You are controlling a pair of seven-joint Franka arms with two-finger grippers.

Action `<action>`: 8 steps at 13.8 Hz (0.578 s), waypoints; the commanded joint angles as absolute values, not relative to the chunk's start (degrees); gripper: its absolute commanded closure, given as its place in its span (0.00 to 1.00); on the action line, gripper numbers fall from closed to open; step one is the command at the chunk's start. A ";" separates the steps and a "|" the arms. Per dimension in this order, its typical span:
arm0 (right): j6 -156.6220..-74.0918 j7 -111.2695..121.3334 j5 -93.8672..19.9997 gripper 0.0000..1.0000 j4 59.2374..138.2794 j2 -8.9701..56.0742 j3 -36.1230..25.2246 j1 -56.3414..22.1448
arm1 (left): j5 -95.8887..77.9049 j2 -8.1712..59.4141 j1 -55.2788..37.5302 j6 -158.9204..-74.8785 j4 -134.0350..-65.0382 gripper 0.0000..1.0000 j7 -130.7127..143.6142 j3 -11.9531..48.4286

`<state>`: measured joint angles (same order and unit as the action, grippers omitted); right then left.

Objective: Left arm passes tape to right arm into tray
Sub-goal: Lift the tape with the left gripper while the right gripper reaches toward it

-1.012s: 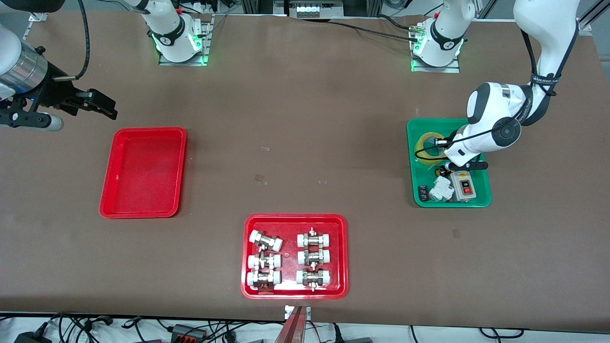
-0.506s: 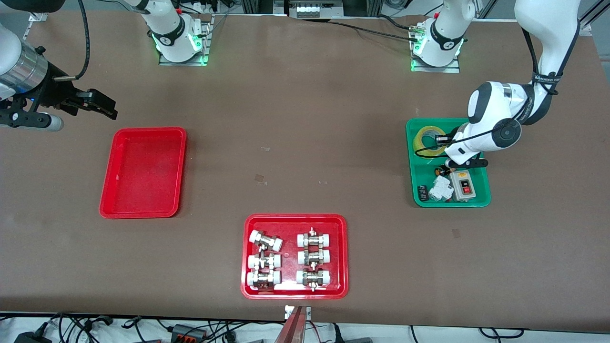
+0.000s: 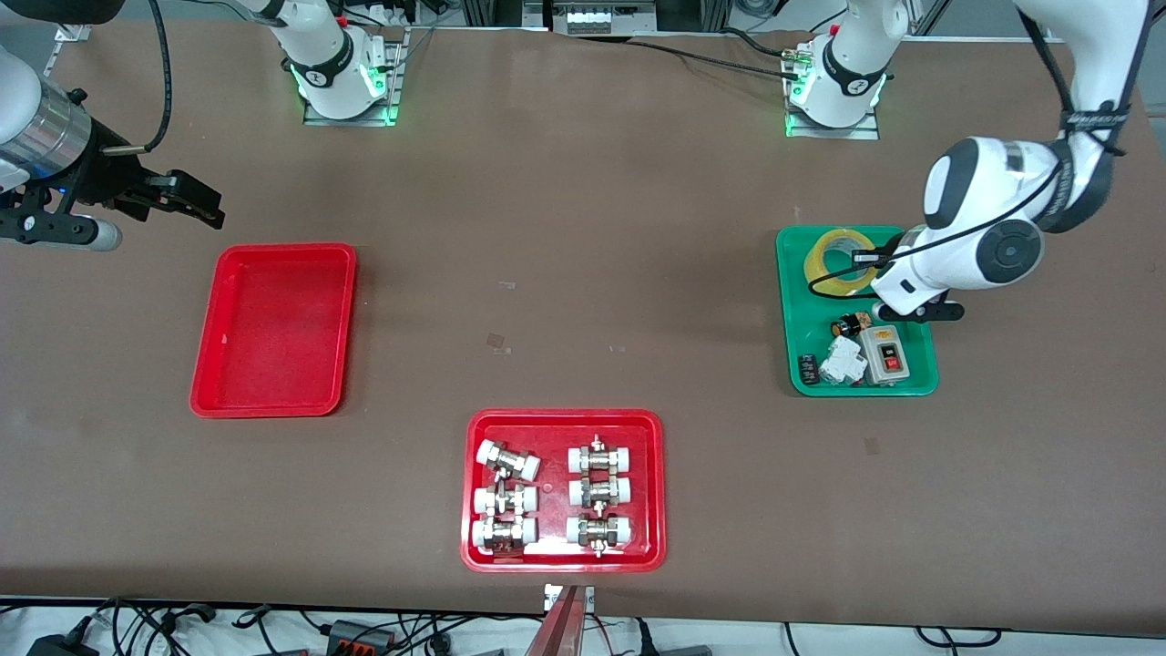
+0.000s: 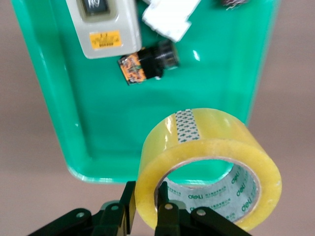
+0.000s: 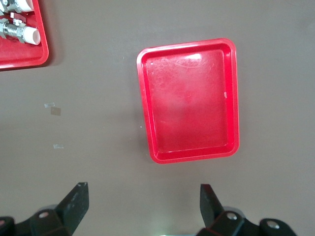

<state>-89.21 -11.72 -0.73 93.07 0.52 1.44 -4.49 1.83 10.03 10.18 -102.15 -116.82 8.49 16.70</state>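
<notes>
At the right of the front view, the left gripper (image 3: 876,262) was closed on the tape (image 3: 841,261), one finger inside the core and one outside on the wall of the roll. The left wrist view showed this clearly: the tape (image 4: 209,169) sat at the lower right of that frame, pinched between the black fingers (image 4: 167,216), and it was lifted above the green tray (image 3: 856,383), not resting in it. The opening of the roll faced roughly upward, so its axis stood close to vertical.

The right gripper (image 3: 187,202) waited at the upper left of the front view, over the bare table just above the red tray (image 3: 273,401) in the frame, with its fingers spread wide and holding nothing. In the right wrist view the tray (image 5: 189,152) lay in the middle, empty.

The tape was well apart from the right gripper, a little over half the width of the frame. I judge that the roll must travel toward the left of the frame, and the free part of its ring should face the right gripper.
</notes>
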 commanded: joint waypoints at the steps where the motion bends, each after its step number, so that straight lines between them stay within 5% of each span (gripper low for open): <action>1: -88.24 -11.42 -1.67 0.00 91.85 1.05 1.67 -4.13 | 0.27 9.67 10.46 -91.17 -104.89 0.99 7.47 20.82; 4: -88.33 -12.04 -1.67 0.00 91.85 1.14 1.67 -4.22 | -4.20 10.11 9.93 -87.45 -94.24 0.99 7.82 24.24; 8: -88.33 -11.69 -2.19 0.00 92.02 4.64 2.20 -5.27 | -6.68 15.34 7.13 -92.72 -86.33 0.99 11.75 30.23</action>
